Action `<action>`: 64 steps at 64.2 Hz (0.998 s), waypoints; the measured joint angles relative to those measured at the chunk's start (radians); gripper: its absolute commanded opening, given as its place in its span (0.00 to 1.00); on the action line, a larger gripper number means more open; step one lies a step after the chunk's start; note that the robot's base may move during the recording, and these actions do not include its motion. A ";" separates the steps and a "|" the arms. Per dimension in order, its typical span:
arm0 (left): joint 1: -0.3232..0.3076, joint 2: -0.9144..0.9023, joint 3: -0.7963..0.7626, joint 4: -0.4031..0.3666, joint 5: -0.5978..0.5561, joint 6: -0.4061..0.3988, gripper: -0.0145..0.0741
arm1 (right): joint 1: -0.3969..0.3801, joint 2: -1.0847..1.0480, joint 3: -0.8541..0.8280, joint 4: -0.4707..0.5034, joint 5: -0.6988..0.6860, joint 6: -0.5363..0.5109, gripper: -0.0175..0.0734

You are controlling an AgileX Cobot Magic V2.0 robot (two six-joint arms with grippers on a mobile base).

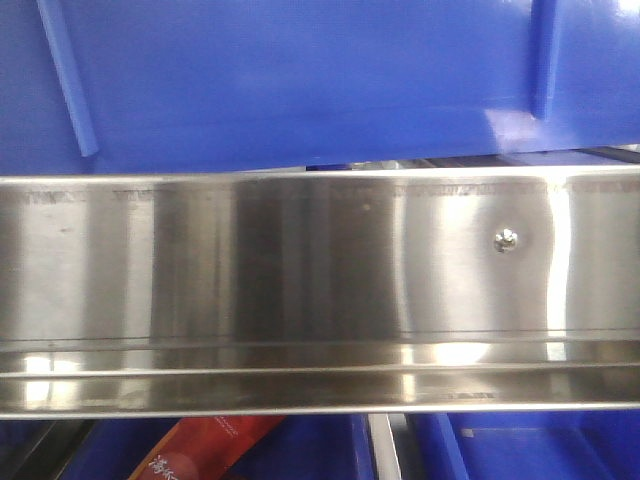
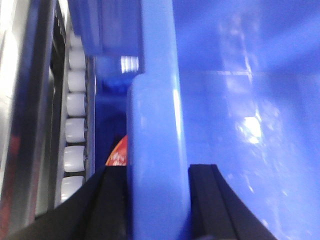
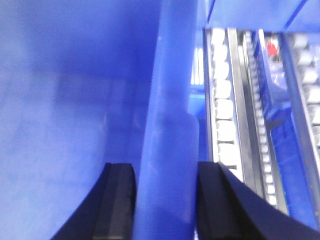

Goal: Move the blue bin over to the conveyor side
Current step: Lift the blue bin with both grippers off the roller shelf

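Observation:
The blue bin (image 1: 300, 80) fills the top of the front view, its ribbed wall tilted a little above a stainless-steel rack beam. In the left wrist view my left gripper (image 2: 157, 200) is shut on the bin's thick rim (image 2: 157, 125), one black finger on each side. In the right wrist view my right gripper (image 3: 165, 200) is shut on the bin's rim (image 3: 170, 125) on the other side, the bin's empty blue inside (image 3: 65, 110) to its left. The conveyor is out of view.
A shiny steel rack beam (image 1: 320, 290) with a screw (image 1: 506, 240) spans the front view. White rollers (image 2: 75, 130) run beside the bin on the left and on the right (image 3: 222, 110). Below the beam are more blue bins (image 1: 520, 450) and a red packet (image 1: 205, 450).

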 measured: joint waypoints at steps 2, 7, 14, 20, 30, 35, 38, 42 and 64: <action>0.000 -0.015 0.000 0.000 0.000 -0.004 0.14 | 0.000 -0.005 0.000 0.000 0.002 0.000 0.10; 0.000 -0.050 0.000 0.000 0.002 -0.011 0.14 | 0.000 -0.020 0.000 0.002 0.004 0.000 0.10; 0.000 -0.098 -0.002 0.000 0.009 -0.018 0.14 | 0.000 -0.045 0.000 0.006 0.008 0.005 0.10; 0.000 -0.141 -0.002 0.000 0.024 -0.020 0.14 | 0.000 -0.068 0.000 0.011 0.015 0.012 0.10; 0.000 -0.212 -0.002 0.000 0.033 -0.029 0.14 | 0.002 -0.122 0.000 0.028 0.027 0.027 0.10; 0.000 -0.244 -0.002 0.000 0.041 -0.036 0.14 | 0.002 -0.148 0.000 0.036 0.027 0.027 0.10; 0.000 -0.266 -0.002 0.000 0.047 -0.041 0.14 | 0.002 -0.162 0.000 0.041 0.028 0.027 0.10; 0.000 -0.289 -0.002 0.000 0.054 -0.044 0.14 | 0.002 -0.183 0.000 0.044 0.028 0.029 0.10; 0.000 -0.396 -0.002 -0.004 0.137 -0.054 0.14 | 0.003 -0.284 0.004 0.062 0.038 0.038 0.10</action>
